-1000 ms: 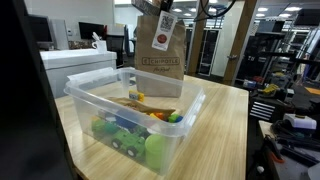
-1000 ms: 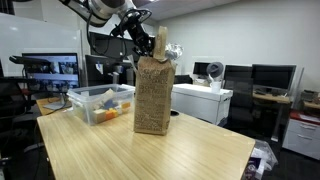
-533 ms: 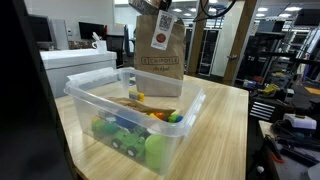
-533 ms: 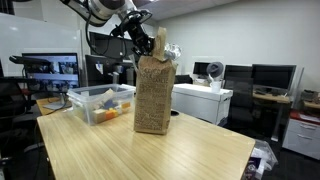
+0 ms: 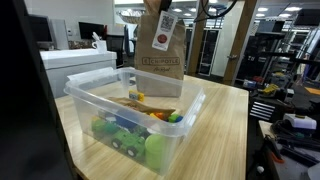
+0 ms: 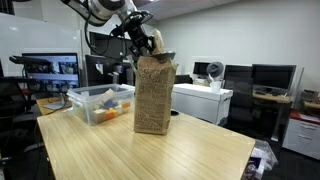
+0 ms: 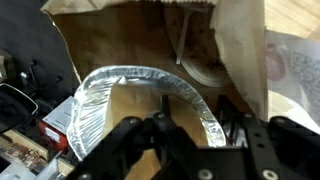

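Observation:
A brown paper bag (image 5: 160,60) stands upright on the wooden table, and it shows in both exterior views (image 6: 153,95). My gripper (image 6: 150,42) hangs right over the bag's open mouth. In the wrist view my gripper (image 7: 200,122) is opening at the rim of a round aluminium foil tray (image 7: 100,85), which sits tilted on top of the bag's opening (image 7: 110,30). A round bowl with a white plastic utensil lies deeper in the bag. In the exterior views the tray is partly hidden by the bag's walls.
A clear plastic bin (image 5: 190,110) with green and orange toys stands on the table beside the bag, and it also shows in an exterior view (image 6: 98,103). Desks, monitors and shelving surround the table (image 6: 190,150).
The foil tray stood out above the bag's top edge before; now it still does, and my gripper is opening.

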